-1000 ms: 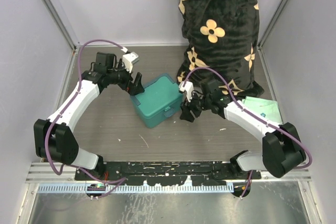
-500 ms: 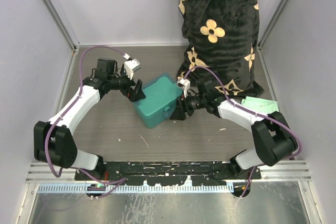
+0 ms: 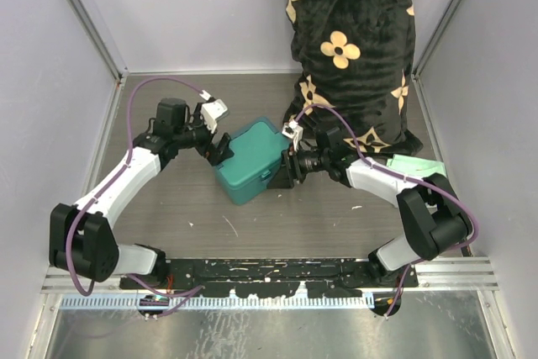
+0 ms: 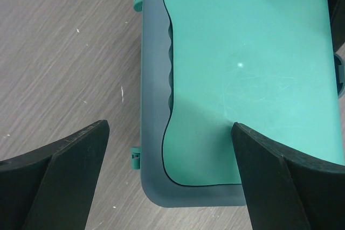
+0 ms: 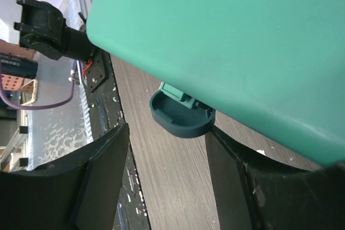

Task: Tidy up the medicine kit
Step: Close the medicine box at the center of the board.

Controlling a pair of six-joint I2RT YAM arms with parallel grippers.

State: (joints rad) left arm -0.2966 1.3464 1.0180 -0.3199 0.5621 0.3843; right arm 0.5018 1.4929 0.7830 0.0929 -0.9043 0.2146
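My left tool hangs released, fingers spread wide, at the left end of the teal-green rectangular plastic medicine kit, which sits lid shut on the grey wood-grain bench. My right tool is unclenched too (gripping nothing), its fingers straddling the kit's dark teal front latch.

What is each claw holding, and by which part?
Nothing is held. The left claw stands open over an end of the medicine kit; the right claw brackets its latch, not closed.
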